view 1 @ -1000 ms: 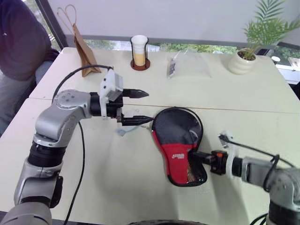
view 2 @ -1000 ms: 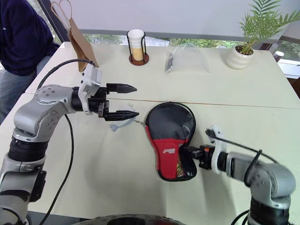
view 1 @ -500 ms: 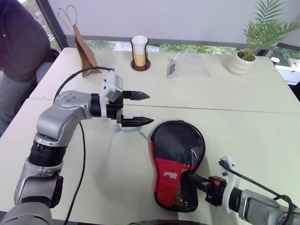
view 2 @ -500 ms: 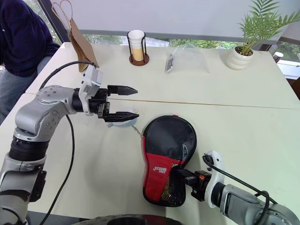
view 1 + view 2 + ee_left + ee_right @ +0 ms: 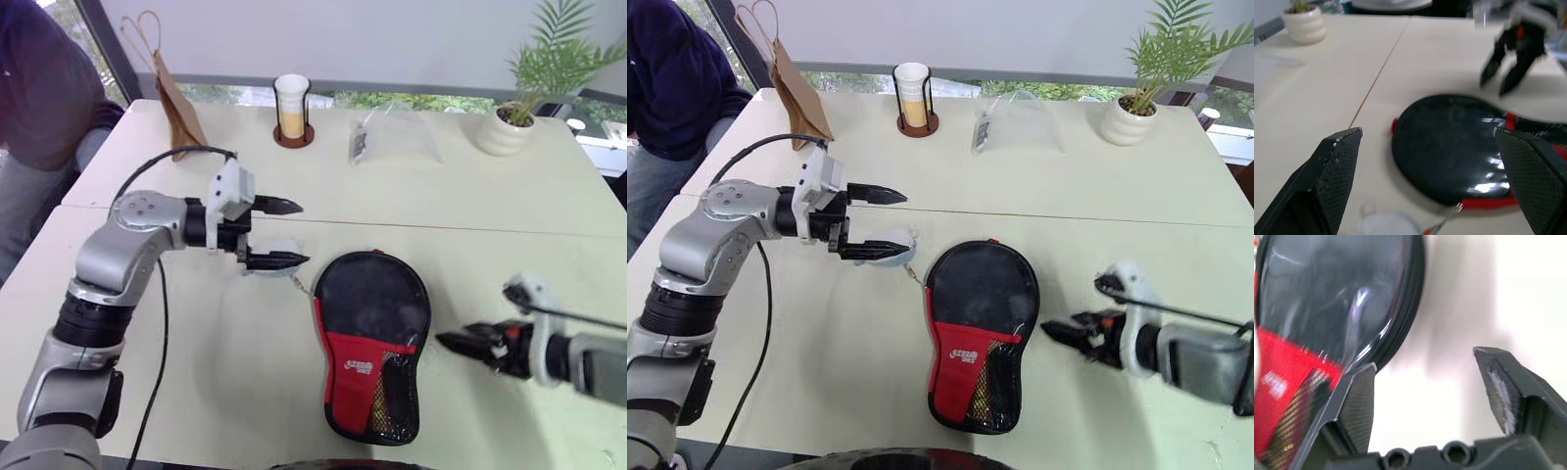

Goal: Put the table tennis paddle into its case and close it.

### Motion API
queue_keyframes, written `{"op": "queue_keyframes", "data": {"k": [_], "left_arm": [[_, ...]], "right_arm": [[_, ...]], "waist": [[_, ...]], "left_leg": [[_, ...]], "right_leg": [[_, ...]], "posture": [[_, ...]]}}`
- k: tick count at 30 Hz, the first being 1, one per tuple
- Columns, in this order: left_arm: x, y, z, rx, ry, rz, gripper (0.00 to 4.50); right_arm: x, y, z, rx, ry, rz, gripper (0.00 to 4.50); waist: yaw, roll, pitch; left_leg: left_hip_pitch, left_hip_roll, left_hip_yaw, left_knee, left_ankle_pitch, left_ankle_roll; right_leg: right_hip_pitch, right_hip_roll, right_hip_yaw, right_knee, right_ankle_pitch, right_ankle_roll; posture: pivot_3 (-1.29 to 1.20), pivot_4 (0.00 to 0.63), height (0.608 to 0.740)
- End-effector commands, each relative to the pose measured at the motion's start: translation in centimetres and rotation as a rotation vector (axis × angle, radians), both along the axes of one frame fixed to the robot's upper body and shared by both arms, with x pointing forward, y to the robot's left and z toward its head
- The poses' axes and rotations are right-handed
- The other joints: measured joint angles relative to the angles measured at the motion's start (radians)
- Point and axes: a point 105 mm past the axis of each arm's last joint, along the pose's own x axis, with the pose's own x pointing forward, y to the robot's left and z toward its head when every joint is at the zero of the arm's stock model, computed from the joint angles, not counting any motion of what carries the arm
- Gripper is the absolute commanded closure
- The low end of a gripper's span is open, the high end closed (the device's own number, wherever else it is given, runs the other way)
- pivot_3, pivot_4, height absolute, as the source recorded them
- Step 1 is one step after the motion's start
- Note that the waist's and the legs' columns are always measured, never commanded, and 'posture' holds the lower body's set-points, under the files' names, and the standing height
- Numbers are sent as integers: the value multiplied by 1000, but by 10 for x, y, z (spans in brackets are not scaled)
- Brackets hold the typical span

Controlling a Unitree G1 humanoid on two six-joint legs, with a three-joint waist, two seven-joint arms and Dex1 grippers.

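Since the earlier frame, my right hand (image 5: 1065,334) has let go of the case (image 5: 980,333) at its narrow end and drawn away to the right; it now hangs just off the case's right edge with its fingers parted and nothing between them. I note the case itself has shifted on the counter (image 5: 1117,196) and now lies flat with its round black end away from me and the red panel and mesh pocket toward me, so its long axis runs roughly fore and aft. I cannot see the paddle; I judge it is inside, though the frames do not settle that. My left hand (image 5: 887,223) holds wide and empty, pointing rightward, near the case's upper left rim, with a small pale fuzzy lump (image 5: 890,247) directly under its lower finger and a thin pull running from that lump to the case rim. I judge the left hand is the nearer to the zip end, and closure is the remaining step.
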Motion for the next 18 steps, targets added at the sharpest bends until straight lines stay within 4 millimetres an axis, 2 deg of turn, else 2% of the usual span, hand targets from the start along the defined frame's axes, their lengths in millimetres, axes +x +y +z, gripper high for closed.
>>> {"op": "queue_keyframes", "data": {"k": [1, 2, 5, 9, 13, 18], "left_arm": [[7, 10, -7, 66, -60, 25, 0], [9, 13, -9, 78, -68, 35, 0], [16, 20, -20, 121, -79, 63, 0], [22, 25, -28, 146, -89, 79, 0], [26, 29, -33, 163, -91, 94, 0], [30, 32, -44, 200, -101, 94, 0]], "right_arm": [[25, 11, 24, -95, -194, 148, 946], [31, 18, 29, -113, -242, 201, 946], [41, 56, 35, -86, -354, 400, 946], [42, 91, 14, -117, -393, 609, 946], [39, 107, -8, -125, -386, 717, 946], [40, 110, -31, -154, -364, 743, 946]], "waist": [[0, 0, 0], [0, 0, 0], [-2, 0, 0], [3, -1, 0], [2, -1, 0], [1, -1, 0]], "left_leg": [[0, 1, 0, 0, 0, 0], [0, 1, 0, 0, 0, 0], [-1, 1, 0, 0, 0, 0], [-2, 0, 0, 1, 0, 0], [-2, -1, 0, 2, 0, 0], [-2, -1, 0, 2, 1, -2]], "right_leg": [[0, 0, 0, 0, 0, 0], [0, 0, 0, 0, 0, 0], [-1, 0, 0, -1, 0, 0], [-3, 0, 0, 1, 0, 0], [-3, -2, 0, 1, 0, 0], [-3, -2, 0, 1, 0, 0]], "posture": [[0, 150, 740], [0, 150, 740], [0, 150, 740], [0, 150, 740], [0, 150, 740], [0, 150, 740]]}}
